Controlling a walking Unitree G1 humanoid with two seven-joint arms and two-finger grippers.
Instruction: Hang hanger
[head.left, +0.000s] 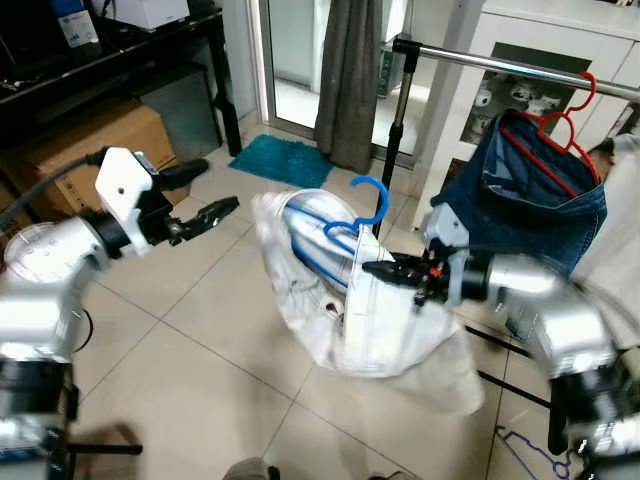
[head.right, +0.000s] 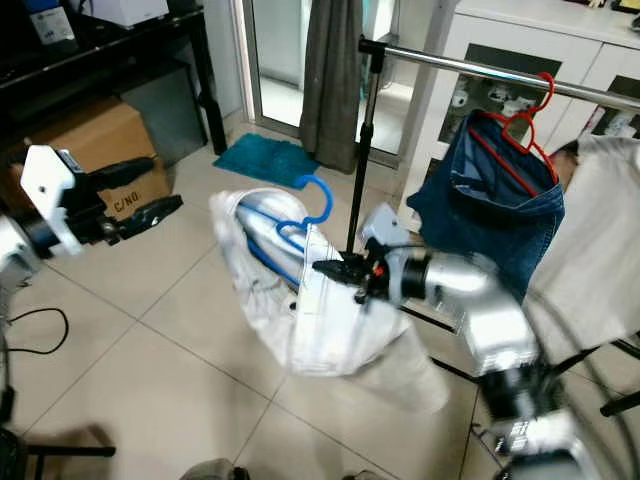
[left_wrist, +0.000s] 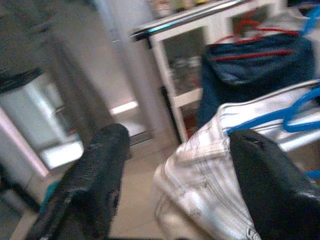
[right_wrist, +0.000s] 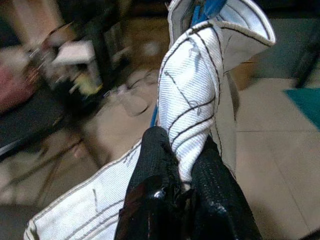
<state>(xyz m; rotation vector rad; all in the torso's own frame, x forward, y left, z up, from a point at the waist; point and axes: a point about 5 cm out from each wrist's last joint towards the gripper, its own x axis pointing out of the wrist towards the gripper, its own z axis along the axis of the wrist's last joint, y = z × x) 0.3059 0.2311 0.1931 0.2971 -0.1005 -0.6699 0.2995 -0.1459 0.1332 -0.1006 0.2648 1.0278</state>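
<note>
Left gripper (head.left: 205, 192): I hold it up left of the garment, fingers apart, gripping nothing.
White garment (head.left: 375, 320): it hangs in mid-air on the blue hanger (head.left: 362, 212), low and left of the rail's end post, above the tiled floor (head.left: 200, 330).
Right gripper (head.left: 388, 270): I have it clamped on a fold of the white cloth, carrying the load.
Rail (head.left: 520, 68): a red hanger (head.left: 560, 135) with denim jeans (head.left: 525, 195) already sits on it.
Progress: I judge it midway; the blue hook is not yet over the rail. Lifting it up and across remains.
</note>
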